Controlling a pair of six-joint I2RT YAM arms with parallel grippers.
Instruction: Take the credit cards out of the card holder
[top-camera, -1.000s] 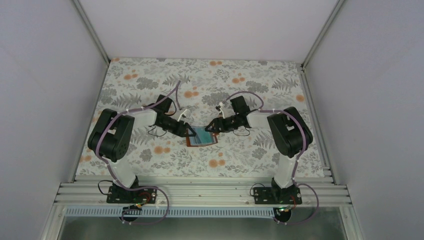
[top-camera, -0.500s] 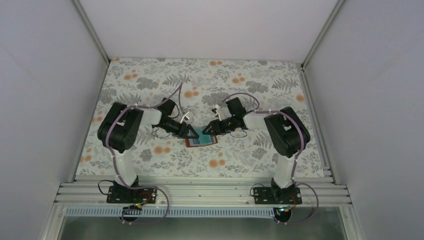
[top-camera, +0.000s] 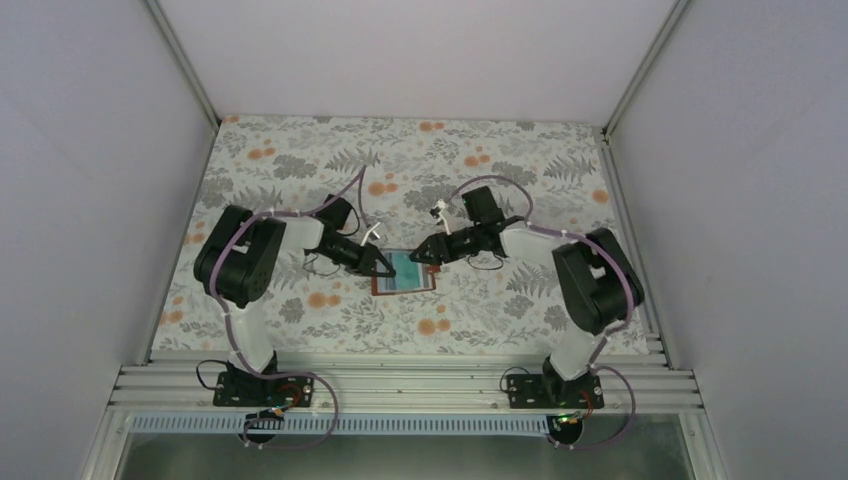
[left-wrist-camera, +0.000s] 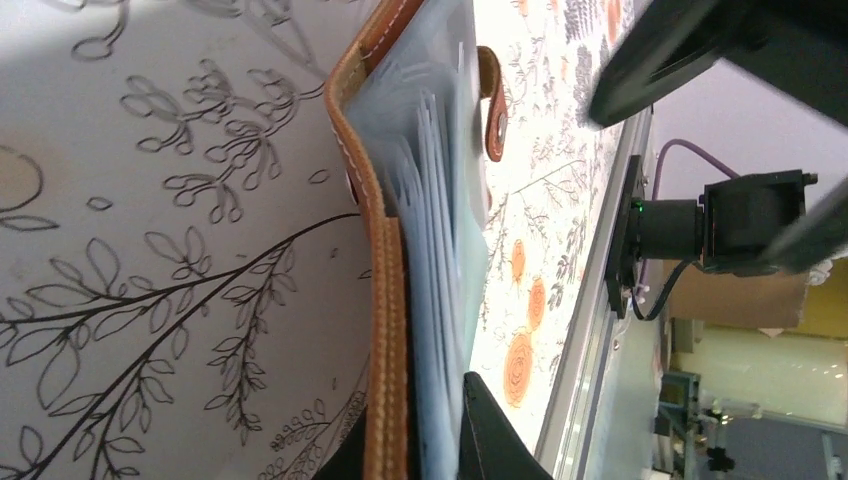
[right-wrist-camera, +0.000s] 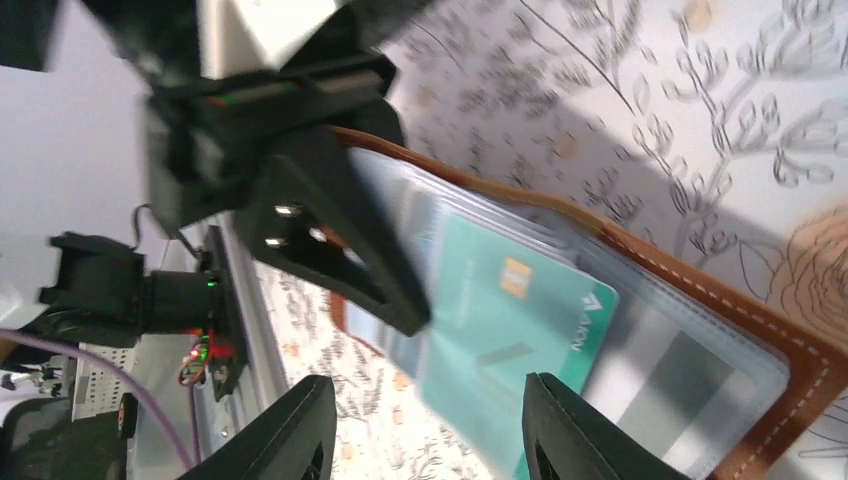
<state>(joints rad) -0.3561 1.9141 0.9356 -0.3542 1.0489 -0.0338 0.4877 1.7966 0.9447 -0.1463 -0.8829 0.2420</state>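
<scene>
The right arm (top-camera: 585, 280) is swinging wider than before, right jaws spread, seemingly straddling the teal-green card (right-wrist-camera: 510, 300); left jaws are pinching the card holder (left-wrist-camera: 385, 300).

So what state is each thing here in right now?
Wallet: lying open, one edge pinched.
Green card: in the wallet, not out yet.
Left fingers: shut on the wallet's edge.
Right fingers: open, empty, above the green card.
</scene>
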